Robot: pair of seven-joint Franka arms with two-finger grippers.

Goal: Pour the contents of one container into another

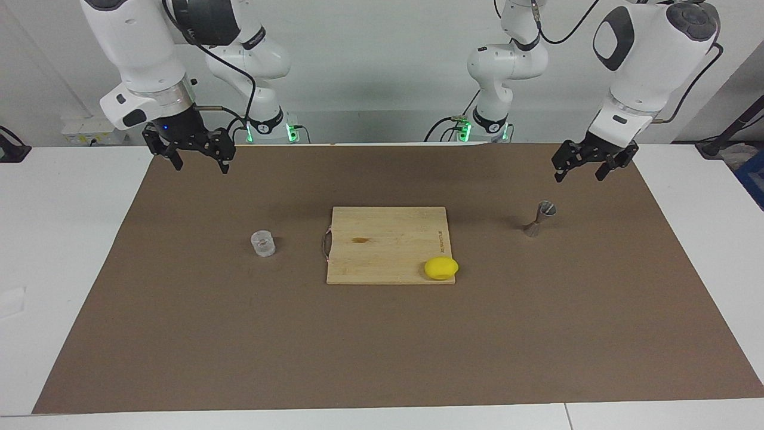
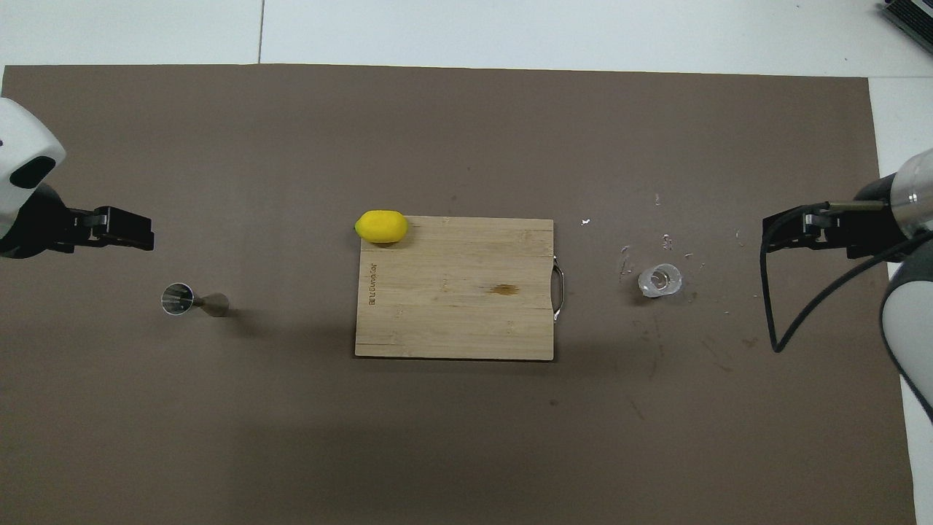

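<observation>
A short clear cup (image 1: 262,243) (image 2: 660,281) stands upright on the brown mat toward the right arm's end of the table. A small silvery metal jigger (image 1: 539,218) (image 2: 191,300), hourglass-shaped, stands on the mat toward the left arm's end. My right gripper (image 1: 201,167) (image 2: 771,233) hangs open over bare mat at its own end, apart from the cup and holding nothing. Over bare mat at the other end hangs my left gripper (image 1: 579,177) (image 2: 142,235), also open and holding nothing, apart from the jigger.
A wooden cutting board (image 1: 382,227) (image 2: 452,321) with a metal handle lies in the middle of the mat. A yellow lemon (image 1: 441,268) (image 2: 381,226) rests at the board's corner farthest from the robots, toward the left arm's end. White specks dot the mat around the cup.
</observation>
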